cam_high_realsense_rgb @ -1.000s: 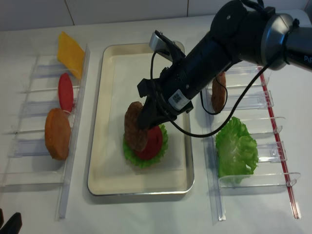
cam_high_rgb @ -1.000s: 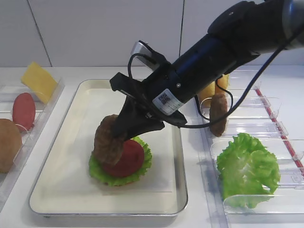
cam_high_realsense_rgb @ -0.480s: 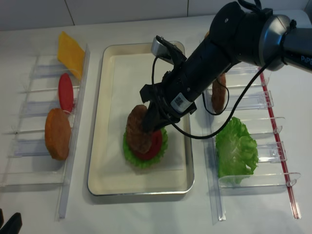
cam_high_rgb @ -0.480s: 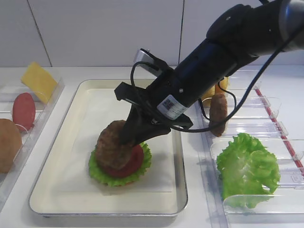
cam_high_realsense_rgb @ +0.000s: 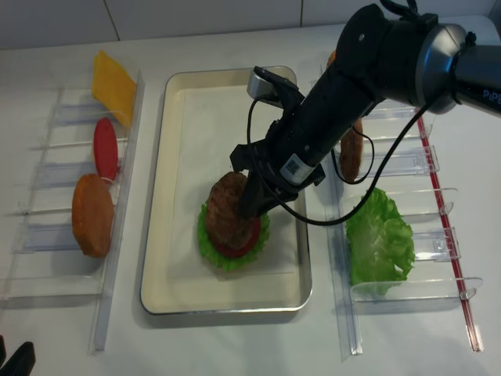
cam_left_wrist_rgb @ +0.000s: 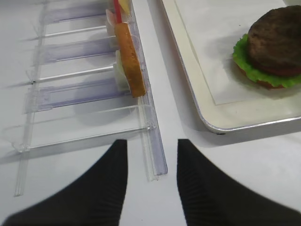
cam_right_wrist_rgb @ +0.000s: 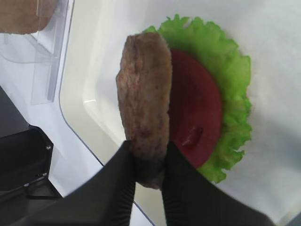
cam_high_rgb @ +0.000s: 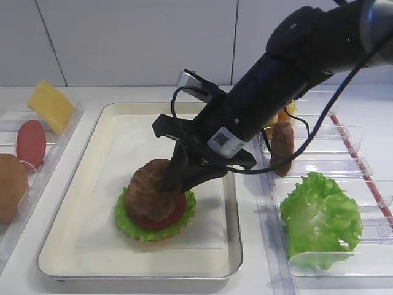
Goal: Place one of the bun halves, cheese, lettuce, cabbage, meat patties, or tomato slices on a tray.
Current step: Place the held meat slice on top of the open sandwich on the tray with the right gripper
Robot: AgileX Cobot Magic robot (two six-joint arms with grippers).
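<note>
My right gripper [cam_right_wrist_rgb: 148, 147] is shut on the back right edge of a dark brown meat patty [cam_high_realsense_rgb: 228, 207]. The patty tilts low over a red tomato slice [cam_right_wrist_rgb: 197, 113] that lies on a frilly lettuce leaf [cam_right_wrist_rgb: 233, 80], and it seems to touch the slice. This stack sits on the paper-lined silver tray [cam_high_realsense_rgb: 188, 117], toward its front. In the exterior view the right gripper [cam_high_rgb: 175, 183] reaches down from the right. My left gripper [cam_left_wrist_rgb: 151, 146] is open and holds nothing, above the table by the end of the left rack.
The clear left rack [cam_high_realsense_rgb: 125, 196] holds a cheese slice [cam_high_realsense_rgb: 113, 78], a tomato slice [cam_high_realsense_rgb: 106, 147] and a bun half [cam_high_realsense_rgb: 92, 214]. The right rack [cam_high_realsense_rgb: 407, 164] holds another patty [cam_high_realsense_rgb: 350, 153] and a large lettuce leaf [cam_high_realsense_rgb: 380, 239]. The tray rim runs close to both racks.
The right gripper has lowered the patty and tipped it from nearly upright down flatter over the tomato slice. The left gripper and the racks are unchanged.
</note>
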